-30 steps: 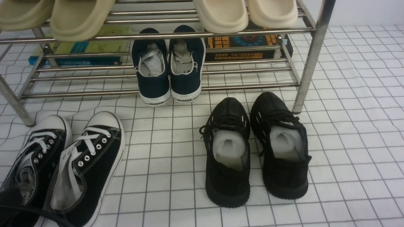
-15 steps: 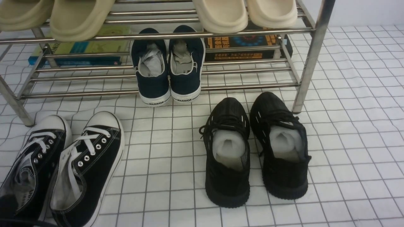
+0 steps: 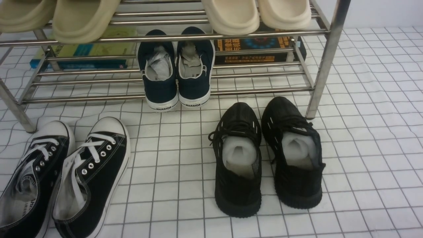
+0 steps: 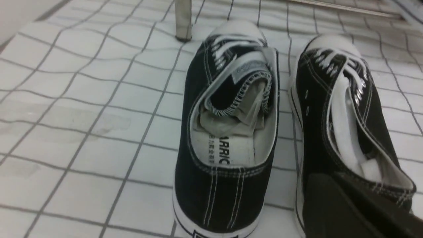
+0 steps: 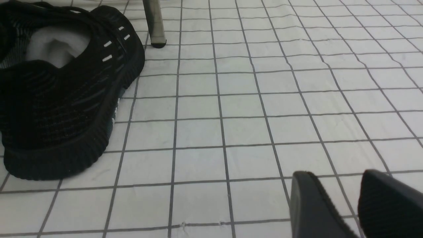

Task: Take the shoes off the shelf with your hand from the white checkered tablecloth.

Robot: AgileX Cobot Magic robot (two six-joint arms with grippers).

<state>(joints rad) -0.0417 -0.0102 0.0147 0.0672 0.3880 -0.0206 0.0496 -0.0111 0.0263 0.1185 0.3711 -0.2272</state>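
White checkered tablecloth (image 3: 363, 138) spread under shiny steel-tube shelf (image 3: 325, 62). Black canvas lace-up shoes (image 3: 62, 172), white toe caps, already off rack, side by side on cloth by shelf's left leg. Left gripper (image 4: 357, 211) behind right-hand shoe's heel, fingers nearly closed. Right gripper (image 5: 357, 201) low over bare cloth, fingers spread, nothing between. Judgement: left gripper coming down empty, starting to open; next move calls for opening it and grasping a shoe.

We see the shoes (image 3: 66, 172), black canvas with white toe caps and white laces, standing side by side on the white checkered tablecloth (image 3: 363, 148), toes toward the shelf (image 3: 325, 62).
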